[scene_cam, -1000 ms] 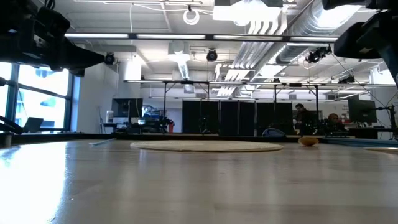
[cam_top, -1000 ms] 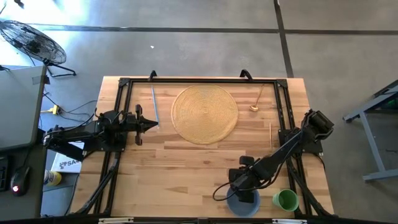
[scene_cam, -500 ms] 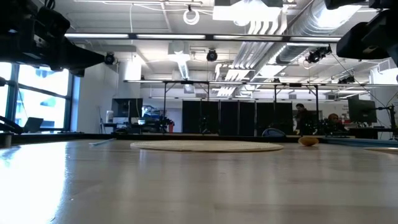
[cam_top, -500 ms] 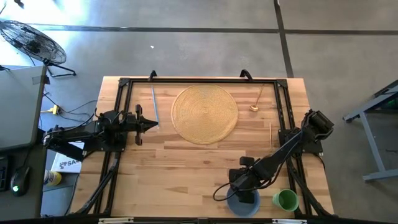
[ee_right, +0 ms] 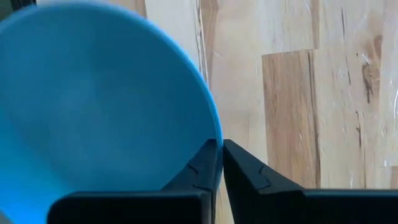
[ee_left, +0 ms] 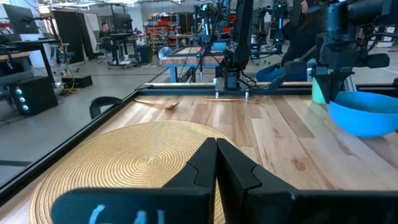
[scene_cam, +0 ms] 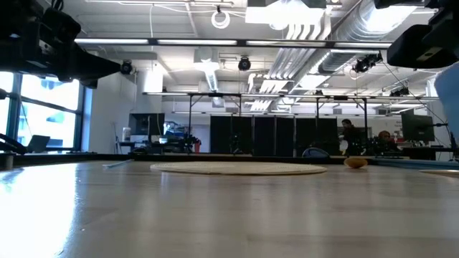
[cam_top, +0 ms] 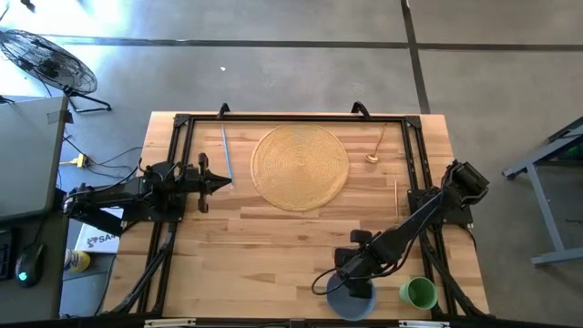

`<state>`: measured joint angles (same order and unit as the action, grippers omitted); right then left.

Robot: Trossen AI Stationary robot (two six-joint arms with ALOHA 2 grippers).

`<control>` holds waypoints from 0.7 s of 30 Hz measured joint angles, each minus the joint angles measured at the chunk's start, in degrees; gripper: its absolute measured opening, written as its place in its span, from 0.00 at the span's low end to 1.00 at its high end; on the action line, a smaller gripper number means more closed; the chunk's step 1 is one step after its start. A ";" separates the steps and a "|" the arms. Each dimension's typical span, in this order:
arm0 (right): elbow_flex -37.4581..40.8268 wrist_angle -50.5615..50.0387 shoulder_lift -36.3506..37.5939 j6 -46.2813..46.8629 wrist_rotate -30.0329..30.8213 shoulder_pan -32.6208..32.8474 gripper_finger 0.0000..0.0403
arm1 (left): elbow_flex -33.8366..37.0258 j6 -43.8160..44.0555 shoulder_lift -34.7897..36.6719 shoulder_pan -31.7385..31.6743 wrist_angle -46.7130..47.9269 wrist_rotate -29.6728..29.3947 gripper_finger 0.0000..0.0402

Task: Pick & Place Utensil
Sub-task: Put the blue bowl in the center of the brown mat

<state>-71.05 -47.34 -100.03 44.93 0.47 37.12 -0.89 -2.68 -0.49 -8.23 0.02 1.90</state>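
High view, L to R: left gripper [cam_top: 224, 183] waits at table's [cam_top: 273, 237] left side w/ fingers pressed shut on nothing, just beside the round woven placemat [cam_top: 301, 167]. A thin blue-grey utensil [cam_top: 225, 150] lies near it, untouched. Wooden spoon [cam_top: 376, 148] sits right of the mat, a thin stick [cam_top: 395, 197] below it. Right gripper [cam_top: 353, 290] is at the near edge, fingers clamped on the rim of the blue bowl [cam_top: 350, 301]; green cup [cam_top: 418, 292] just beside.

Step, as I read it: bowl just grasped, utensils not yet picked. Next prob. lift bowl clear w/o clipping the cup, carry it toward the mat.
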 joint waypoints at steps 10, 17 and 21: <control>0.00 0.14 0.00 0.00 0.17 0.00 0.04 | 0.00 0.00 0.00 -0.02 0.01 0.01 0.00; 0.00 1.39 0.00 1.68 -0.87 -0.53 0.01 | 0.00 0.00 0.00 -0.02 0.00 -0.01 0.00; -0.50 1.30 0.00 7.11 -2.46 -2.67 0.01 | 0.00 0.00 0.00 -0.01 0.01 -0.01 0.00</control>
<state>-71.54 -46.04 -100.03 52.04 -1.99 34.46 -0.89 -2.68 -0.49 -8.24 0.03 1.89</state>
